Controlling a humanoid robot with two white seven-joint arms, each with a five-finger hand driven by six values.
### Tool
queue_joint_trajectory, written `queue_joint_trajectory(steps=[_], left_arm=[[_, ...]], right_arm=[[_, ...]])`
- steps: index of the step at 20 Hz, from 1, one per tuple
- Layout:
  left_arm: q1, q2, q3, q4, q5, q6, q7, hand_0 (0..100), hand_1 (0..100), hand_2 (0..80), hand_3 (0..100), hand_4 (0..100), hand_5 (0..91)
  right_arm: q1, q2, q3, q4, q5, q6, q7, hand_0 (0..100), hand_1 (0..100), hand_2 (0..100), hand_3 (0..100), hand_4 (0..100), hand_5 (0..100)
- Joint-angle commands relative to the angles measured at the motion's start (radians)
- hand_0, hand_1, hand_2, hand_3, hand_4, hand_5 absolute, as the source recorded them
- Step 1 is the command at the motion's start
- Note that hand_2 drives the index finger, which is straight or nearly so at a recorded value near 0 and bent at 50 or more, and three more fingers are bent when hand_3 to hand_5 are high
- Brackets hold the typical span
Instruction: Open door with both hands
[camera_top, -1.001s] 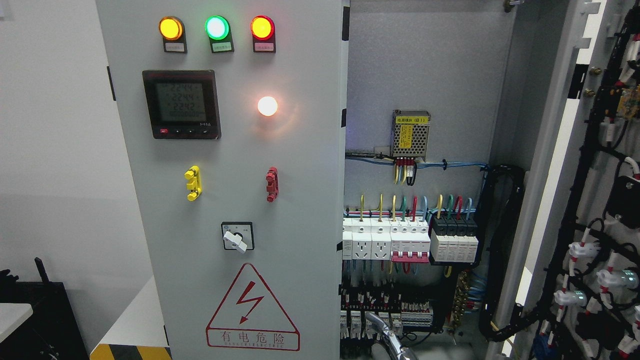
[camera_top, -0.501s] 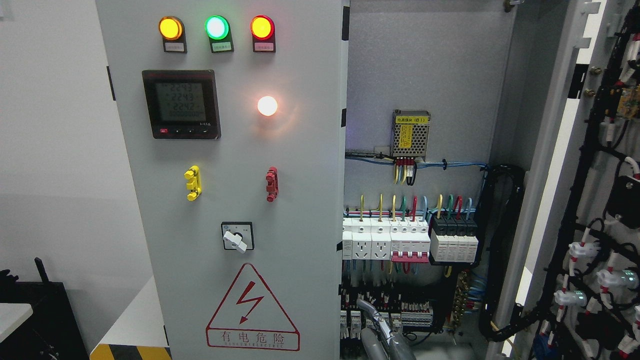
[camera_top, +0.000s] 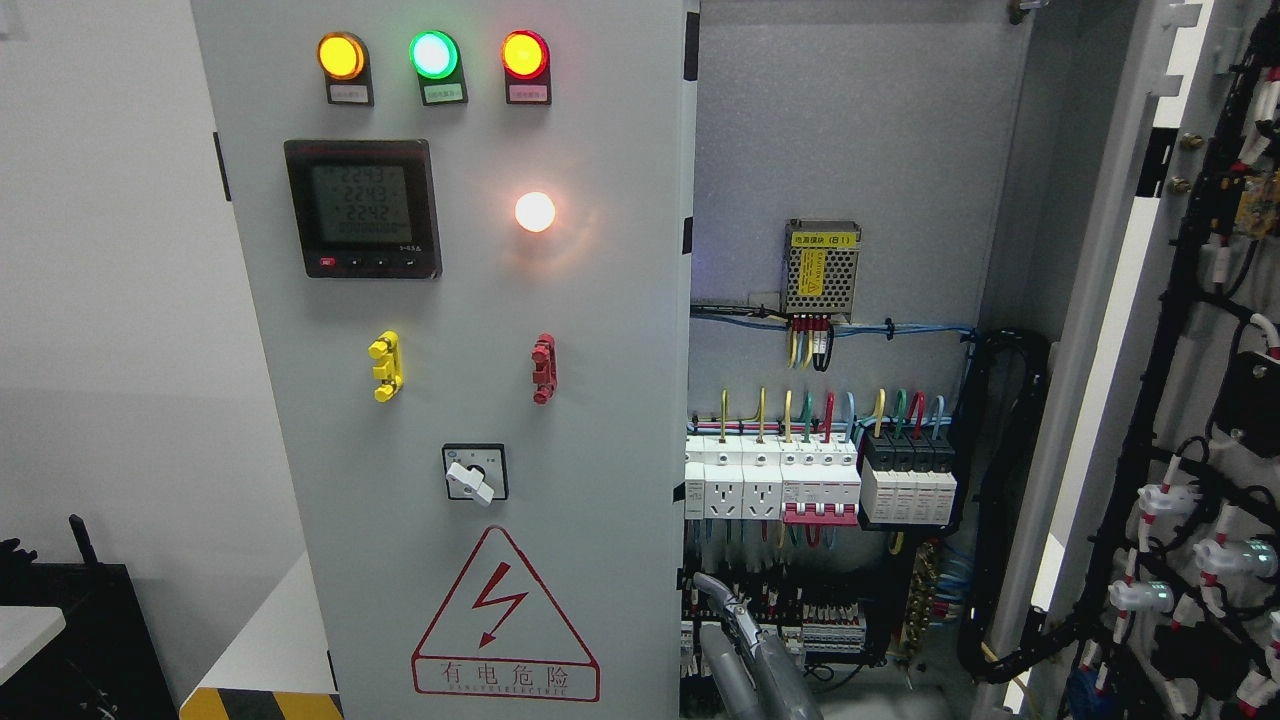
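Note:
The grey cabinet's left door (camera_top: 450, 400) stands closed, carrying three lamps, a meter (camera_top: 363, 208) and a rotary switch (camera_top: 475, 473). The right door (camera_top: 1210, 420) is swung wide open to the right, its wired inner face showing. My right hand (camera_top: 735, 625) rises from the bottom edge just right of the left door's free edge (camera_top: 686, 500), in front of the lower terminal rows. Its grey fingers (camera_top: 715, 592) are stretched up and to the left, open and holding nothing; whether they touch the door edge I cannot tell. The left hand does not show.
Inside the cabinet are a row of breakers (camera_top: 780, 485), a small power supply (camera_top: 821, 266) and a black cable bundle (camera_top: 1010, 500). At the lower left stand a black case (camera_top: 90, 640), a white table corner (camera_top: 25, 630) and a yellow-black striped base (camera_top: 260, 703).
My right hand has risen from the bottom edge and shifted left toward the left door's free edge. Both doors stay where they were.

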Motion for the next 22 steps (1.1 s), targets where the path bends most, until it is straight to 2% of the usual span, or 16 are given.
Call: queue_joint_trajectory(steps=[1, 9, 17, 22], left_arm=[[0.000, -0.026, 0.000, 0.000, 0.000, -0.001, 0.001, 12, 39, 0.0, 0, 0, 0.0], [0.000, -0.026, 0.000, 0.000, 0.000, -0.001, 0.001, 12, 39, 0.0, 0, 0, 0.0], [0.000, -0.026, 0.000, 0.000, 0.000, -0.001, 0.001, 12, 39, 0.0, 0, 0, 0.0], [0.000, -0.026, 0.000, 0.000, 0.000, -0.001, 0.001, 12, 39, 0.0, 0, 0, 0.0]], right_arm=[[-0.033, 0.016, -0.006, 0.101, 0.000, 0.000, -0.001, 50, 0, 0, 0, 0, 0], [-0.084, 0.018, -0.036, 0.147, -0.008, 0.000, -0.001, 50, 0, 0, 0, 0, 0], [-0.104, 0.018, -0.042, 0.165, -0.014, 0.002, -0.001, 50, 0, 0, 0, 0, 0], [-0.113, 0.018, -0.042, 0.167, -0.017, 0.029, 0.001, 50, 0, 0, 0, 0, 0]])
